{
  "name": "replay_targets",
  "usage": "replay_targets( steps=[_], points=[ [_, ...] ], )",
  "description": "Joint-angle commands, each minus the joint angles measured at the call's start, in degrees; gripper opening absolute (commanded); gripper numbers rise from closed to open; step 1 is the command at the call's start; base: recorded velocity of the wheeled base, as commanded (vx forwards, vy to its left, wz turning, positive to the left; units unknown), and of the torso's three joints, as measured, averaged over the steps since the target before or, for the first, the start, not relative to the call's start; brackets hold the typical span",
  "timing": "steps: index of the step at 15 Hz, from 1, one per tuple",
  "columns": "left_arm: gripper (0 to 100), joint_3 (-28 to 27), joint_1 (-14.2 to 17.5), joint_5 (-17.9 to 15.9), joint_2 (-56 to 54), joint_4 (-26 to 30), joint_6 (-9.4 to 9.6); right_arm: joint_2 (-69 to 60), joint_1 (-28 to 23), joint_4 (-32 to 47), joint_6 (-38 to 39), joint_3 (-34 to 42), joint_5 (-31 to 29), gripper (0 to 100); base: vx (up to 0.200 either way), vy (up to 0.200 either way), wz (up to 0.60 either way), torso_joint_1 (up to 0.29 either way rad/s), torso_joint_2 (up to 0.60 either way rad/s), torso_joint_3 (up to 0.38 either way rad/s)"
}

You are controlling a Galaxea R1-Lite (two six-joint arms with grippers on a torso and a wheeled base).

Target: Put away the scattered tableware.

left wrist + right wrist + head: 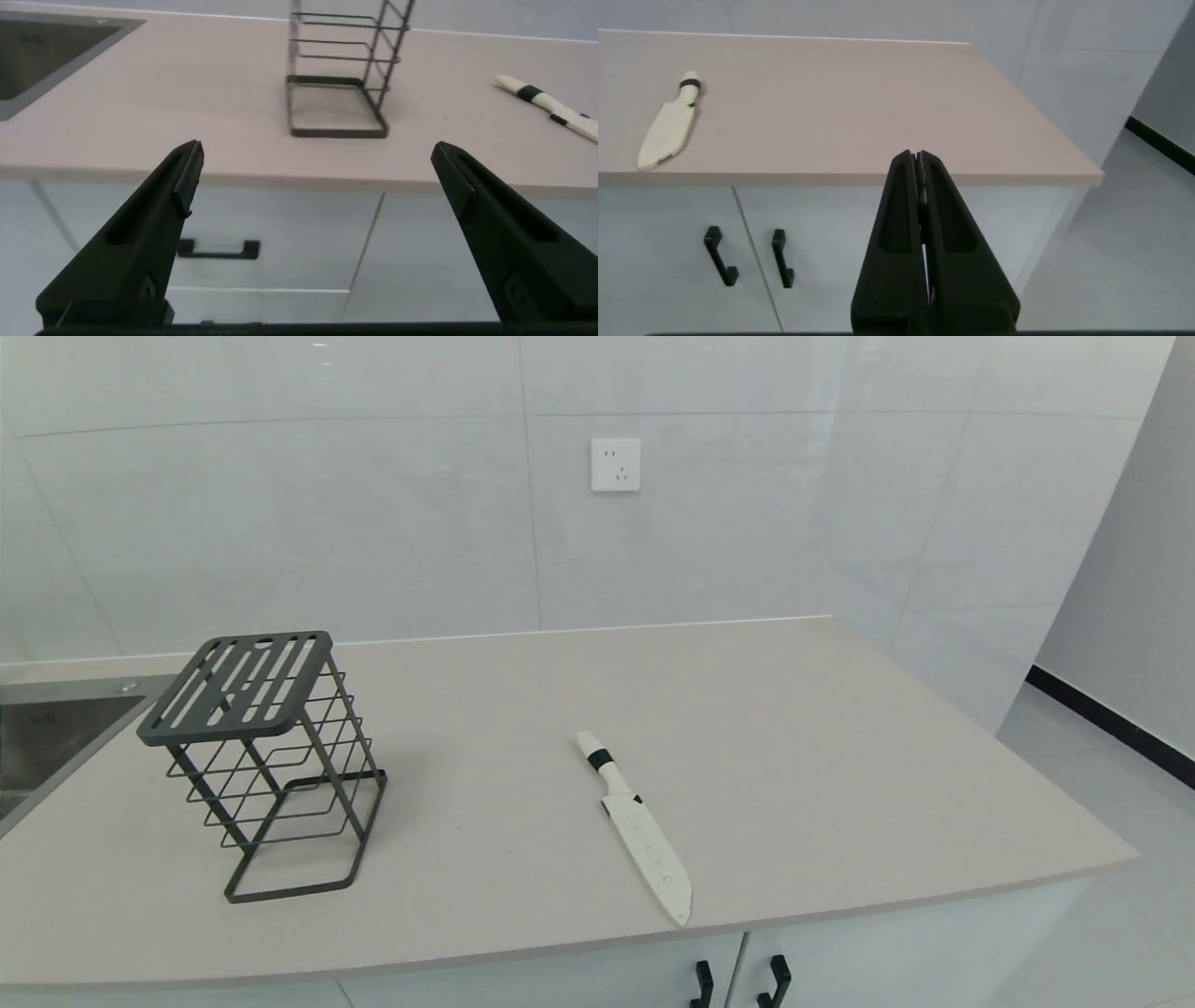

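Left pincer (316, 154) hangs in front of the tabletop (794, 756), higher than its front edge, released: its two dark fingers (140, 243) stand wide apart with nothing between them. Right pincer (918, 161) sits in front of the cabinet doors, also higher than the tabletop edge, clenched on nothing, its fingers pressed flat together.

On the tabletop lies a knife (639, 831), cream-coloured with a black band round the handle. It rests flat near the front edge, slightly right of the middle; the blade tip points at the front edge and almost reaches it, and the handle points back toward the wall. Both wrist views also catch it (551, 105) (668, 131), well apart from either pincer.

A dark wire rack (266, 756) with a slotted top stands on the left part of the tabletop, well apart from the knife. A sink (37, 737) is set into the tabletop at its far left, near the rack.

Black handles (738, 982) sit on the cabinet doors under the front edge. A white socket (615, 465) is on the tiled wall behind.
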Motion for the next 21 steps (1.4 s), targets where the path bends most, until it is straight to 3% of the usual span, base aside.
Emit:
replay_targets(
  steps=[1,15,21],
  points=[
    [100,0.0,0.0,0.0,0.1,0.0,-0.04,0.1,0.1,0.1,0.0,0.0,0.1,0,0.0,0.0,0.0,0.046,-0.15,-0.085],
    [100,0.0,0.0,0.0,0.1,0.0,-0.04,0.1,0.1,0.1,-0.2,0.0,0.1,0,0.0,0.0,0.09,0.002,-0.01,-0.004],
    [100,0.0,0.0,0.0,0.1,0.0,-0.04,0.1,0.1,0.1,-0.2,0.0,0.2,0,0.0,0.0,0.0,0.156,-0.41,-0.264]
  ],
)
